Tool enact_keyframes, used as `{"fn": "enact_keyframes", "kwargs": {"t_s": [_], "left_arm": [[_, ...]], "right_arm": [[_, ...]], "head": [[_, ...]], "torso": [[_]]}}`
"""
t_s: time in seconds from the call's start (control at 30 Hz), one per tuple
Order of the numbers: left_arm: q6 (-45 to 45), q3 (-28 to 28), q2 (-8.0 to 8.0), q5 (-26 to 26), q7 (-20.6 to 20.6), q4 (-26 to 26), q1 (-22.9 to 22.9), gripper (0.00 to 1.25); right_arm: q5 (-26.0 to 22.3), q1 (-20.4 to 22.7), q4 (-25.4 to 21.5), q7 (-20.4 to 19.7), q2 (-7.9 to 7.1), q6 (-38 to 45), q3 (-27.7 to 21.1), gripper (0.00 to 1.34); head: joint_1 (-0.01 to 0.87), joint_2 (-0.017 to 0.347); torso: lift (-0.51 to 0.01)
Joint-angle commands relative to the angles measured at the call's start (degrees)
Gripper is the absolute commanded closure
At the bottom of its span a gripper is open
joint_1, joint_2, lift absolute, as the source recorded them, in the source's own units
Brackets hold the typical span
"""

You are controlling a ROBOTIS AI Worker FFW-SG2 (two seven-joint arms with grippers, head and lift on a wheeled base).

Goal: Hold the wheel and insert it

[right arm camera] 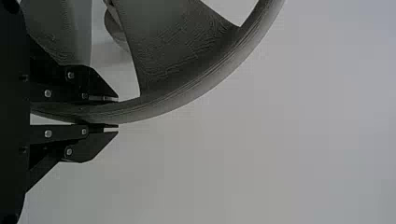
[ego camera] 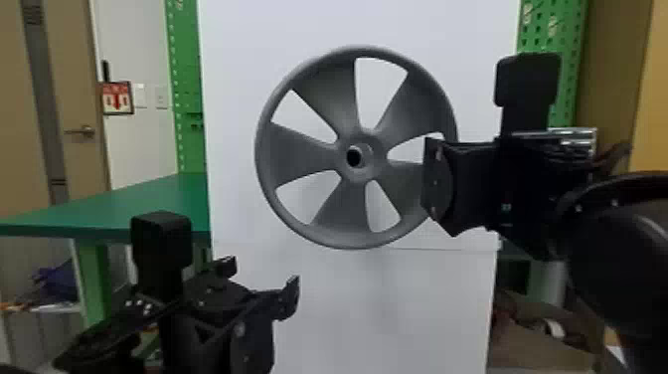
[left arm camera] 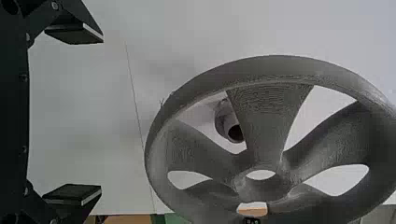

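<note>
Wheel (ego camera: 303,154) is up in front of you, standing roughly upright ahead of the tall white panel (ego camera: 238,49), with its five spokes facing your head cam. Your right pincer (ego camera: 436,179) has it by the rim, on the side toward your robot's right, and in the right wrist view that pincer (right arm camera: 116,112) is pinching the rim with one finger on each side. So you've got a grip at the edge, nowhere near the hub (ego camera: 365,171). Your left pincer (ego camera: 261,282) is spread wide with nothing between its fingers, sitting lower than the wheel and off to your left. You can see the same thing in the left wrist view, where the two pads stand well apart. That view also gives you a round stub (left arm camera: 223,122) on the panel side, seen through a gap between two spokes, and you can look right through the hub's hole, so your wheel isn't on the stub. Behind all that, you've got a green table (ego camera: 149,204) to your left, green pegboard (ego camera: 186,84) peeking out beside the panel, and a door (ego camera: 77,99) farther left with a wall sign (ego camera: 117,98) next to it.
</note>
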Motion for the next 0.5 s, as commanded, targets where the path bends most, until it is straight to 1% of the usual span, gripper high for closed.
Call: {"fn": "enact_keyframes", "kwargs": {"t_s": [0.0, 0.47], "left_arm": [[0.0, 0.0, 0.0, -0.09, 0.0, 0.09, 0.0, 0.15], [0.0, -0.18, 0.09, -0.17, 0.0, 0.09, -0.09, 0.15]], "right_arm": [[0.01, -1.05, 2.08, 0.0, 0.05, -0.59, 0.11, 1.2], [0.18, -4.3, 7.36, 0.0, 0.05, -0.85, 0.2, 1.2]], "head": [[0.179, 0.101], [0.179, 0.101]], "torso": [[-0.493], [-0.493]]}}
